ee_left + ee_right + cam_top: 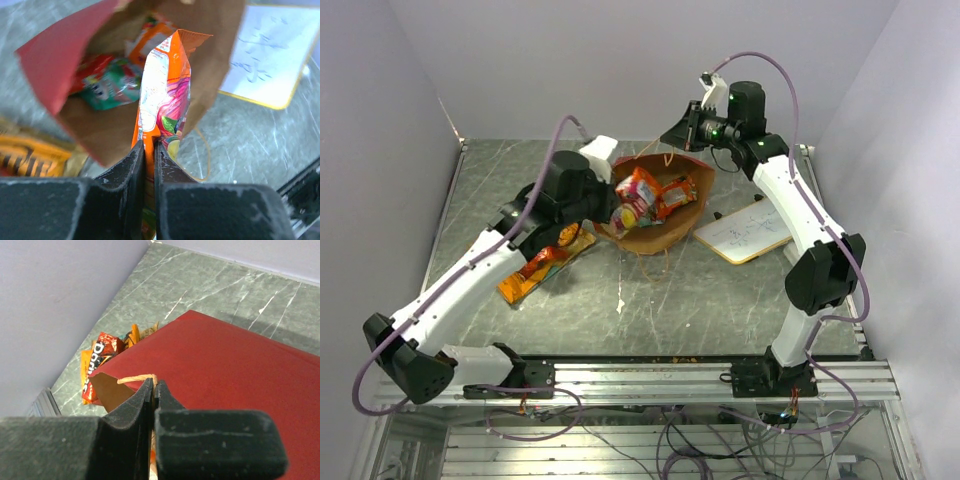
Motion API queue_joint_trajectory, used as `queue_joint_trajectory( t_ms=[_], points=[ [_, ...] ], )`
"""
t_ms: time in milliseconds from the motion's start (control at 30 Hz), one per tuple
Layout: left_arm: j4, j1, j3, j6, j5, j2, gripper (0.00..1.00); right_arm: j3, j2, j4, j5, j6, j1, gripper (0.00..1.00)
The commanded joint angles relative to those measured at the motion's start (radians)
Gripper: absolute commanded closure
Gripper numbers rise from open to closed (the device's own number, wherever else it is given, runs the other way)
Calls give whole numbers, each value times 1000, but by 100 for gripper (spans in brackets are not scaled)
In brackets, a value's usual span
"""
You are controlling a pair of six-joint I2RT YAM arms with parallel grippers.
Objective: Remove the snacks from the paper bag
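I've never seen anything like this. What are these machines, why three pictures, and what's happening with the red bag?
These are two robot arms bolted to a grey marbled table. The wide picture looks down from above; the other two come from cameras on each wrist, showing its own black fingers. The left hand pinches an orange foil snack packet at the mouth of a red paper carrier bag, brown inside. The right hand is shut on the bag's twisted handle. Other snack packets lie in the bag; orange and gold packets lie beside it, and a white wood-framed board on the other side.
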Motion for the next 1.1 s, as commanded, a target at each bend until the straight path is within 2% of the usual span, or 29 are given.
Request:
queue_joint_trajectory(
  t_ms=[0,233,300,400,533,767,867,1000,1067],
  points=[
    [-194,79,95,-222,-207,-61,93,-24,-46,30,-6,6,-6,100],
    [-528,122,213,-374,-577,-127,93,-32,-52,25,-2,1,-7,100],
    [-616,132,208,-417,-689,-132,93,-28,-48,22,-3,3,-6,100],
    [-667,172,149,-490,-756,-120,93,-26,-47,21,-6,8,-6,100],
    [-608,231,26,-524,-751,-113,93,-40,-54,17,-4,3,-7,100],
    [-541,297,-32,-500,-766,-151,93,-29,-51,12,-9,8,-7,100],
    [-495,318,-82,-470,-754,-127,93,-31,-53,5,-6,1,-6,100],
    [-459,360,-125,-511,-784,-49,93,-35,-51,4,-3,-3,-6,100],
    [-378,383,-159,-486,-764,-16,93,-40,-51,8,-3,-2,-7,100]
  ],
)
